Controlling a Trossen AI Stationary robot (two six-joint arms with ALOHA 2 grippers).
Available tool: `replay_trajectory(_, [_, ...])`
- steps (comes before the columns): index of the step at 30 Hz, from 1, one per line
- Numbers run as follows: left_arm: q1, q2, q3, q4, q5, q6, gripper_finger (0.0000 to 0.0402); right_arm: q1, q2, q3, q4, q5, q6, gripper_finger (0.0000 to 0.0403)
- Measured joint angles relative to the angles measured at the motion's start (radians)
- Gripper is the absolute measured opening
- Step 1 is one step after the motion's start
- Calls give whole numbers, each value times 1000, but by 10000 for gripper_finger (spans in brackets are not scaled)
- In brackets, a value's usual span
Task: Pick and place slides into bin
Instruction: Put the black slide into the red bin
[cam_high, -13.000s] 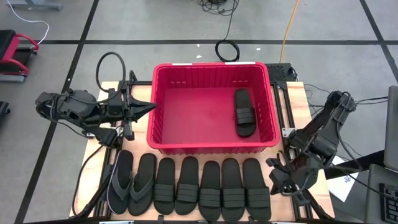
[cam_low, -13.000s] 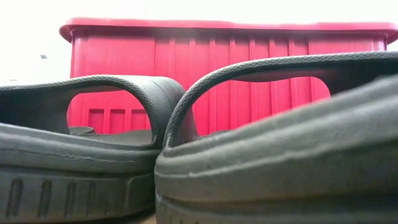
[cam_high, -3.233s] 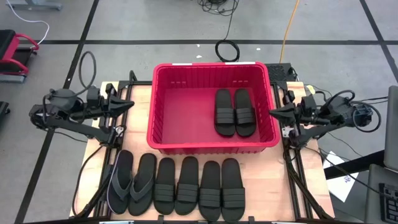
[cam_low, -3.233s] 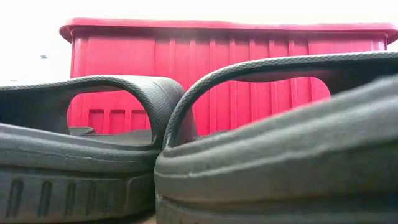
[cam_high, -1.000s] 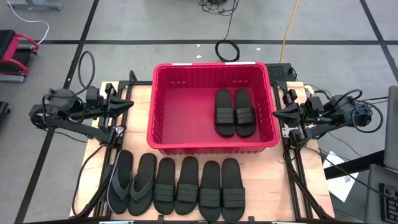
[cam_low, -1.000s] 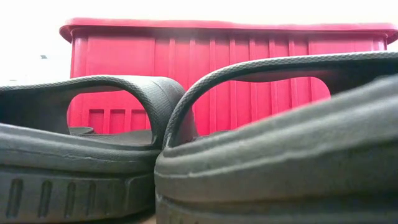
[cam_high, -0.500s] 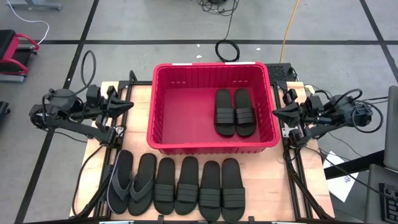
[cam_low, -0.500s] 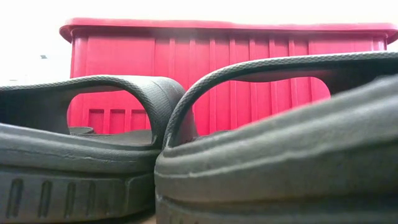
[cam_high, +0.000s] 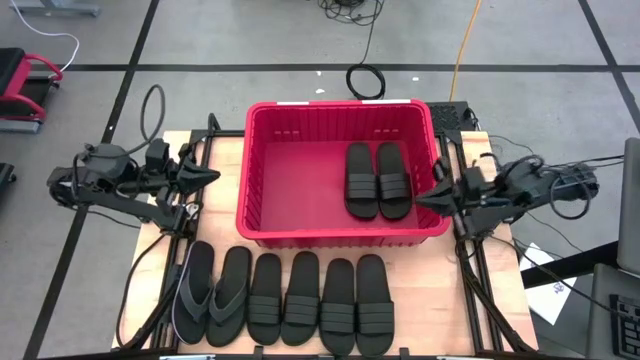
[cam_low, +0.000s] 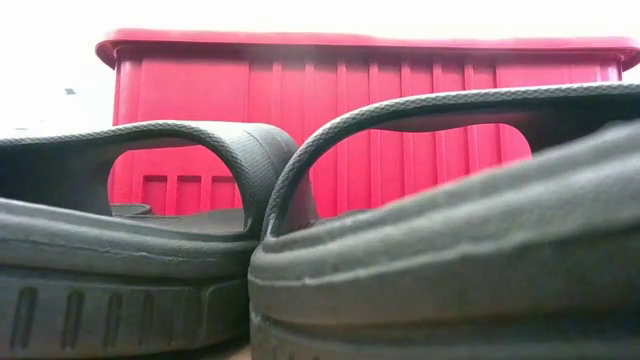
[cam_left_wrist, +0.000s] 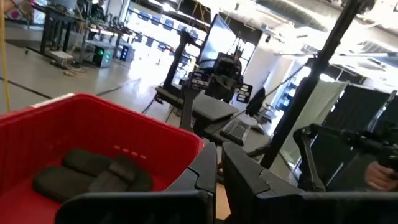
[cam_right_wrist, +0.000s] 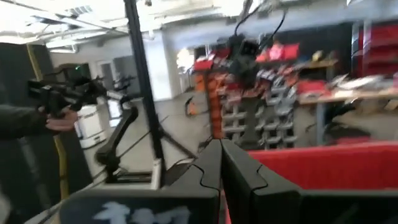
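The red bin (cam_high: 340, 232) stands at the middle of the table and holds two black slides (cam_high: 362, 180) (cam_high: 393, 180) side by side on its floor at the right. They also show in the left wrist view (cam_left_wrist: 93, 171). Several more slides lie flat in a row along the near edge: two thong flip-flops (cam_high: 193, 292) at the left and strapped slides (cam_high: 337, 305) beside them. Two of the row fill the low view (cam_low: 420, 250). My left gripper (cam_high: 212, 176) is shut and empty left of the bin. My right gripper (cam_high: 422, 198) is shut and empty at the bin's right wall.
Dark rail frames run along both table sides (cam_high: 470, 270). Cables lie on the floor beyond the far edge (cam_high: 365, 80). A person's hand holding a control arm shows in the room in the right wrist view (cam_right_wrist: 56, 121). Bare wood lies right of the slide row (cam_high: 430, 310).
My right gripper has swung toward the bin's right wall and away from the near edge, staying shut. My left gripper has shifted slightly away from the bin. One slide has moved from the row into the bin; the bin has not moved.
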Motion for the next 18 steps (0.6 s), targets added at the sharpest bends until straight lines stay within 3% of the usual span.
replay_trajectory(6, [0, 32, 0, 86, 0, -19, 21, 4, 94, 135, -122, -176, 122, 41])
replay_trajectory(15, [0, 74, 0, 184, -1, -25, 21, 99, 281, 525, -654, -260, 128, 146])
replay_trajectory(18, [0, 92, 0, 183, -2, -51, 21, 147, 348, 590, -793, -261, 125, 165])
